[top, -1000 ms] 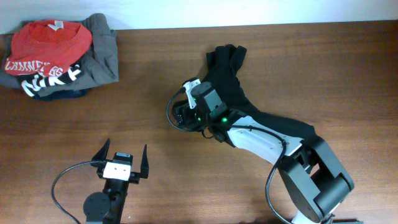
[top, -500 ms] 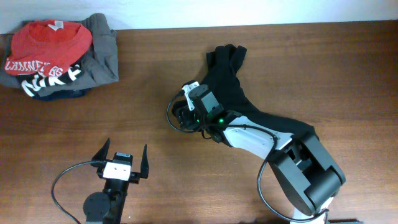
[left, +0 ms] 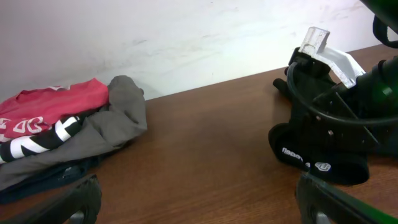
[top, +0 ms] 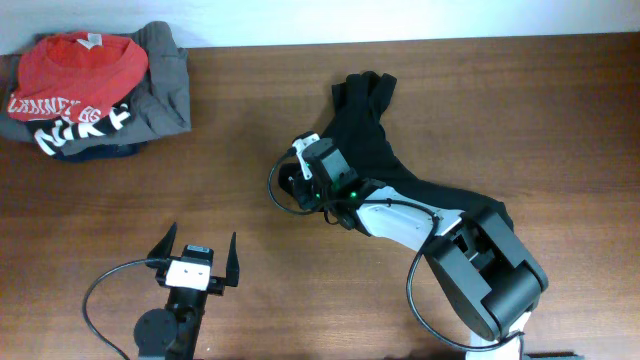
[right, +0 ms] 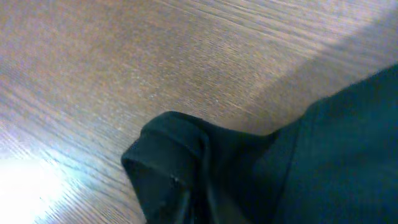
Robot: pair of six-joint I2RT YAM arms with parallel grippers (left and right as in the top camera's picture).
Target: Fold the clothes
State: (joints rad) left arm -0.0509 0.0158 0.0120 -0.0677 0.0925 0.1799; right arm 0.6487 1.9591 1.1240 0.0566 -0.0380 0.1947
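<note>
Black garment (top: pixel 370 125) lies as a crumpled, drawn-out strip right of centre on the table (top: pixel 500 90), running from beside the right arm's base toward the far edge. It is not spread flat and no fold is made. Nearest: left gripper (top: pixel 203 234) hovers well above the table by the near edge, fingers spread wide, holding nothing, well apart from the cloth; judged parked out of the way. Further in: right arm (top: pixel 410 220) reaches across the garment, so the right gripper (top: pixel 292 187) sits at the cloth's left margin, down at table level. Its wrist view shows a rolled hem or cuff of black fabric just under the camera, on bare wood. Fingers not visible there; cannot tell if they are clamped on that hem. Placement suggests an edge grab, to drag the cloth open leftward. Farthest, back left corner: red shirt (top: pixel 80 65) heaped on grey garment (top: pixel 165 95), well apart from the work.
</note>
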